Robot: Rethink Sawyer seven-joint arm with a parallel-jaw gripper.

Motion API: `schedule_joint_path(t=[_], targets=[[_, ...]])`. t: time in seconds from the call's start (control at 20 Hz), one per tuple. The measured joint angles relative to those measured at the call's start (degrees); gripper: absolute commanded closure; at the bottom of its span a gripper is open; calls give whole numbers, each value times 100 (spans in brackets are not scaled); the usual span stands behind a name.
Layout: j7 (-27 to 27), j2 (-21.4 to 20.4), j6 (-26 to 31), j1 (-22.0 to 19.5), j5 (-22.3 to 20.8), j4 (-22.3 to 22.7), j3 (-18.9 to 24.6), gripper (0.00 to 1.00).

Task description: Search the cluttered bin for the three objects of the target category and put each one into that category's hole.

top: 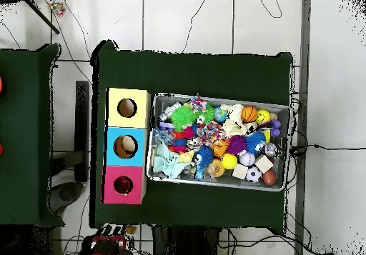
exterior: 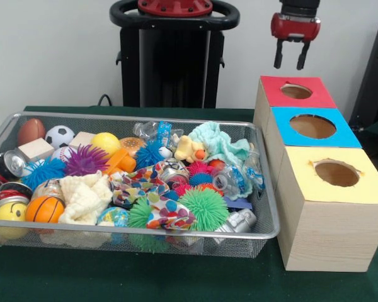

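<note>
The silver wire-mesh bin (exterior: 268, 189) fills the left of the table, packed with toys; it also shows in the overhead view (top: 219, 182). The yellow duck (exterior: 189, 150) with an orange beak lies near the bin's far side, beside a teal cloth (exterior: 222, 143). The tiger and the teddy bear are hidden or out of view. My gripper (exterior: 290, 63) hangs open and empty, behind the red-topped box (exterior: 315, 99). That box's round hole also shows in the overhead view (top: 123, 185).
A blue-topped box (exterior: 343, 135) and a yellow-topped box (exterior: 331, 189) stand in a row in front of the red one. The bin holds spiky pom balls (exterior: 203, 207), an orange basketball (exterior: 44, 209), a soccer ball (exterior: 59, 135), cans, wooden blocks and cloths.
</note>
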Motion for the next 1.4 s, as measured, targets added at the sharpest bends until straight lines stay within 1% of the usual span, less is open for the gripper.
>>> schedule_joint_path(t=[0.2, 0.3, 0.55, 0.6, 0.65, 0.9, 1.05, 1.4], targets=[[0, 183, -355, -1, 1, 268, -82, 0], [0, 340, -601, 7, 2, 463, -122, 0], [0, 479, -695, 134, 21, 669, -163, 0], [0, 492, -695, 183, 38, 699, -179, 0], [0, 509, -696, 333, 99, 762, -229, 0], [0, 508, -695, 767, 342, 842, -353, 0], [0, 548, -696, 927, 492, 841, -394, 0], [0, 782, -696, 986, 733, 841, -394, 0]])
